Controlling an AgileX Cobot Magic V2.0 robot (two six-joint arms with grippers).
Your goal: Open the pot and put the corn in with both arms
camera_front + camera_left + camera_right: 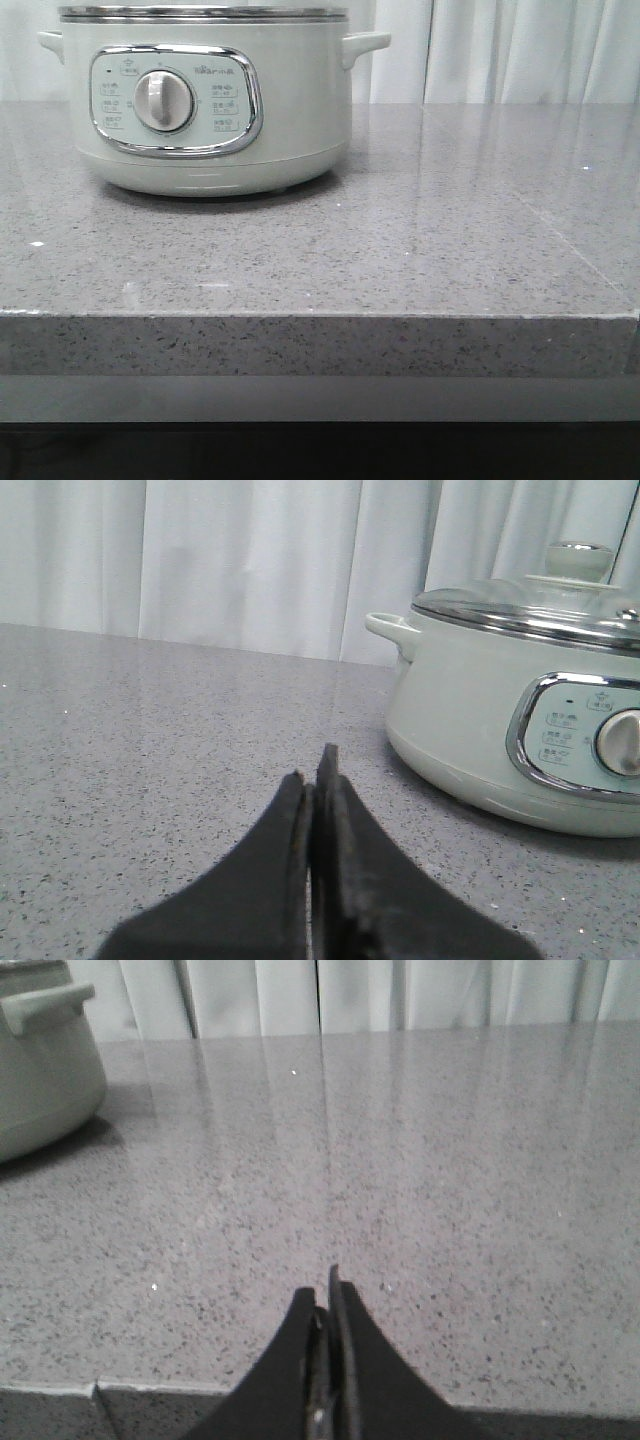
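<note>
The bench (420, 250) carries the pot (205, 95), glass lid (540, 605) on. Both grippers, left (318, 780) and right (325, 1295), are pressed together, well short of it. We find no corn, possibly out of frame; its smooth knob (578, 558) risks slipping.

1. A grey speckled stone countertop (420, 250) fills the foreground, its thick front edge in view.
2. Pale white curtains (500, 50) hang behind it in vertical folds.
3. Soft light reflects off the stone.

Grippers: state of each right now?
Left gripper: closed, holding nothing.
Right gripper: closed, holding nothing.
</note>
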